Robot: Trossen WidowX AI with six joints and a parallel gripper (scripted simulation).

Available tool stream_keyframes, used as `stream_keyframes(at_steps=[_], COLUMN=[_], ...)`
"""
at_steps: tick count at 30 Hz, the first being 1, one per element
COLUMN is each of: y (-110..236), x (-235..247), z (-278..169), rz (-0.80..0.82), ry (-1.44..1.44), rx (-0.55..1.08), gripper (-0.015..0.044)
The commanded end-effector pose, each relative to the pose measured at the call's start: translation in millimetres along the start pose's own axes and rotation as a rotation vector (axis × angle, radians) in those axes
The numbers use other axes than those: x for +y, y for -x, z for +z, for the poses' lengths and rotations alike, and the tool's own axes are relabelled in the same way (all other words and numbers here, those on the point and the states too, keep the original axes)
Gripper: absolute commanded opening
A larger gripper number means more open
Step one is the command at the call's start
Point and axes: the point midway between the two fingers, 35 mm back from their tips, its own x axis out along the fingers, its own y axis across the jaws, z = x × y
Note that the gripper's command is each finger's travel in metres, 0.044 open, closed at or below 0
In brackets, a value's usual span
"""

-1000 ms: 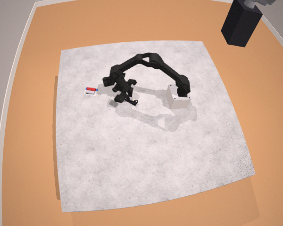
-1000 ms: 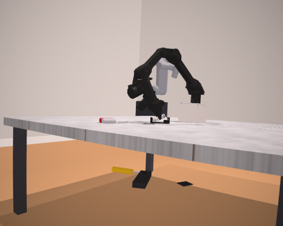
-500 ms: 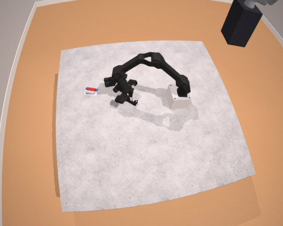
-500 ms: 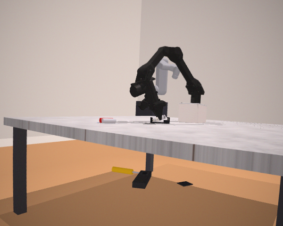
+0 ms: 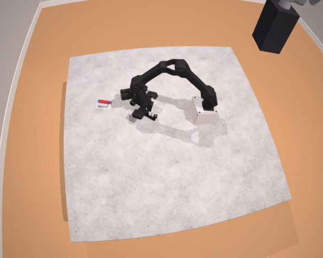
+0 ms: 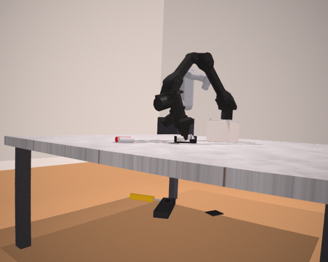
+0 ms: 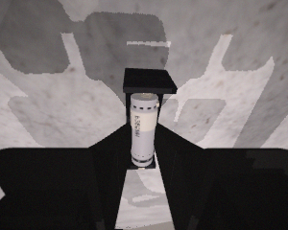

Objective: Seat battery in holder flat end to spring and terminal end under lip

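The gripper is clamping the white battery between its two black fingers, holding it lengthwise inside the black holder on the grey table. In the wrist view the battery is pointing toward twelve o'clock, its far end lying just beneath the holder's raised end block. A red-and-white cylinder is lying well apart, at about nine o'clock from the gripper in the top view.

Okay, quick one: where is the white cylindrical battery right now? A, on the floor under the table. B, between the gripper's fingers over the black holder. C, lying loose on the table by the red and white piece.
B: the white cylindrical battery sits between the gripper's dark fingers, lined up over the black holder.
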Motion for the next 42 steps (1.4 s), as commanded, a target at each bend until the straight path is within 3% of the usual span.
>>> stream_keyframes(at_steps=[1,42], y=[-0.3,-5.2], x=[0.4,-0.2], z=[5.5,-1.3], rz=[0.002,0.003], ry=[-0.007,-0.029], rx=[-0.04,-0.202], gripper=[0.0066,0.0066])
